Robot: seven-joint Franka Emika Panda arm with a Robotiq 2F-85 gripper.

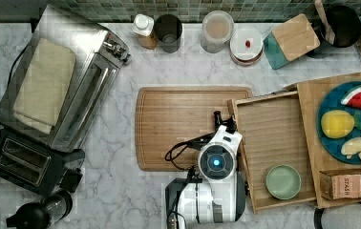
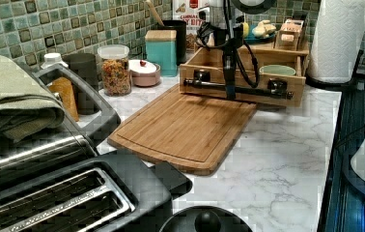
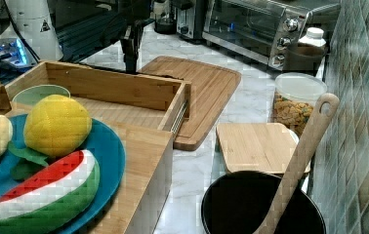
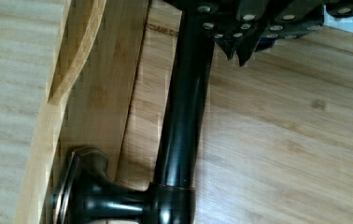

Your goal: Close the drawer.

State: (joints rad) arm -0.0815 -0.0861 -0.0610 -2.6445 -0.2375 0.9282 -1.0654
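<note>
The drawer is a light-wood tray pulled out from under the wooden cabinet top, toward the top view's left. Its long black bar handle runs across the front. A green bowl sits in the drawer's near corner. My gripper hangs straight down at about the middle of the handle, on the cutting-board side of it. In the wrist view the fingertips meet, shut on nothing, right beside the handle bar. I cannot tell whether they touch the bar.
A wooden cutting board lies in front of the drawer. The cabinet top carries a blue fruit plate and a tea box. Jars and a black pot line the tiled wall. A toaster oven stands at the top view's left.
</note>
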